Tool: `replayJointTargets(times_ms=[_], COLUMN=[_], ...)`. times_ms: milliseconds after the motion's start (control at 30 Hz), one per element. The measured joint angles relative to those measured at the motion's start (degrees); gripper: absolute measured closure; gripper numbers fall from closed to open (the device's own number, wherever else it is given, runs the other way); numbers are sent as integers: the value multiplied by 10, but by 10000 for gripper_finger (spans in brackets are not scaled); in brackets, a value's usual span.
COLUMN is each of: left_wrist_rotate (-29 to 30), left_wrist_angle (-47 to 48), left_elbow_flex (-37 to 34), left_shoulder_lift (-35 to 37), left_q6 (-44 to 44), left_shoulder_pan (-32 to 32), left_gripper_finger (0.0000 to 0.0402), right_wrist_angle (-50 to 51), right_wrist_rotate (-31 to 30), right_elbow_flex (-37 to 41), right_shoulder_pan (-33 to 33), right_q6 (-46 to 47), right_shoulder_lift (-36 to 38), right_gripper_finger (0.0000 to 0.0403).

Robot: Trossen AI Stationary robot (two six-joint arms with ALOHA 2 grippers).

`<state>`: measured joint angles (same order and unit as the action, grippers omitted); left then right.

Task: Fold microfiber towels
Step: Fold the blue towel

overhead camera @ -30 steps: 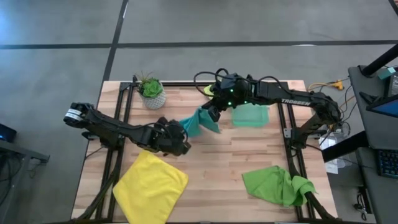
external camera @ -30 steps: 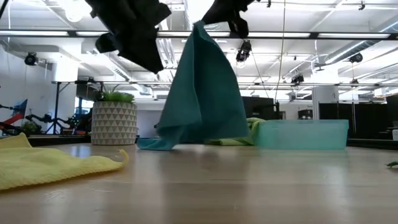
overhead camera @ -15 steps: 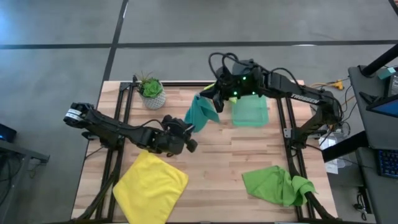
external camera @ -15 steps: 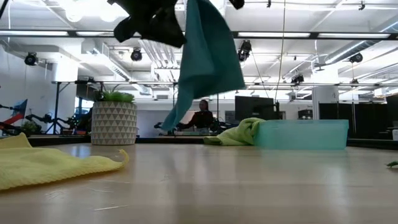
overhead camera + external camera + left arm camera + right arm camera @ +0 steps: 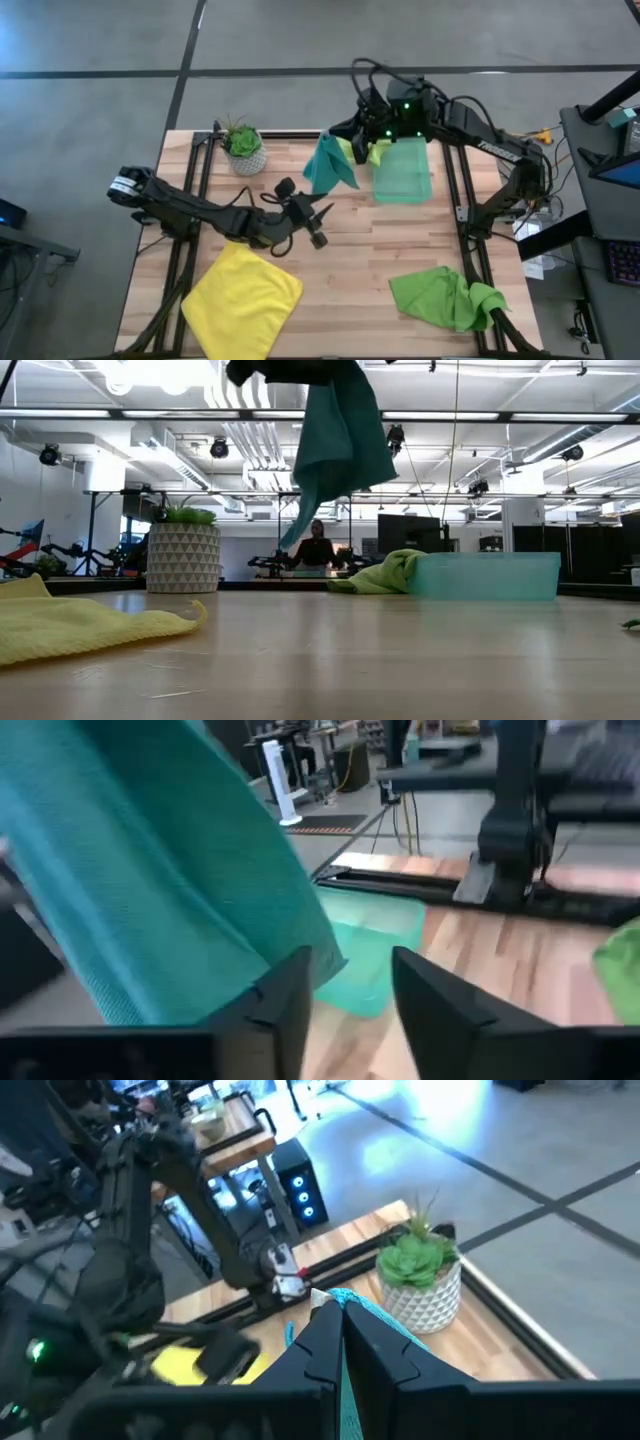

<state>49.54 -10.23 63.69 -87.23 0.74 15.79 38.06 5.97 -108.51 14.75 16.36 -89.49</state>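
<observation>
A teal towel (image 5: 330,168) hangs from my right gripper (image 5: 343,140), which is shut on it above the table's far middle. In the low view the teal towel (image 5: 340,450) hangs clear of the tabletop. My left gripper (image 5: 326,224) is open at mid-table, nearer than the towel and apart from it. In its wrist view my left gripper (image 5: 350,970) has nothing between its fingers, and the towel (image 5: 150,870) is beyond them. A yellow towel (image 5: 243,298) lies flat at the near left. One lime green towel (image 5: 445,298) lies crumpled at the near right, and another (image 5: 372,150) lies just left of the bin. My right gripper pinches the teal towel's top edge (image 5: 352,1306) between its two shut fingers, and a strip of cloth shows between them. The fingers slant downward from the table's far right. The towel hangs slack in folds below them, lifted clear of the table.
A translucent green bin (image 5: 402,178) stands at the far middle-right. A potted plant (image 5: 243,148) stands at the far left. Bare wood lies between the two near towels. A person (image 5: 318,548) sits in the room beyond the table.
My right gripper has risen and gone toward the far edge with the teal towel. The towel's lower end has come off the table, and it now hangs free. My left gripper has opened, let go of the towel, tipped up and drifted toward the right.
</observation>
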Motion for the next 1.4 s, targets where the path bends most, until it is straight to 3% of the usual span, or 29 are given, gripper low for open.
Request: replayJointTargets(times_ms=[167, 300, 367, 700, 1133, 1400], left_wrist_rotate=[57, 188, 226, 319, 310, 352], left_wrist_angle=[4, -2, -22, -333, -359, -357], left_elbow_flex=[15, 37, 48, 100, 136, 129], left_shoulder_lift=[-39, -84, -104, -206, -189, -157], left_q6=[-114, -255, -333, -638, -642, -615], left_shoulder_pan=[0, 0, -4, -40, -52, -37], left_gripper_finger=[191, 155, 151, 151, 151, 151], right_wrist_angle=[0, 3, 4, 12, 12, 21], right_wrist_rotate=[0, 2, 5, 20, 33, 30], right_elbow_flex=[-36, -63, -75, -100, -100, -100], right_shoulder_pan=[3, 3, 3, 3, 9, 26], right_q6=[6, 23, 32, 64, 70, 68], right_shoulder_lift=[0, 0, 0, 0, 0, 1], right_gripper_finger=[394, 394, 394, 394, 394, 394])
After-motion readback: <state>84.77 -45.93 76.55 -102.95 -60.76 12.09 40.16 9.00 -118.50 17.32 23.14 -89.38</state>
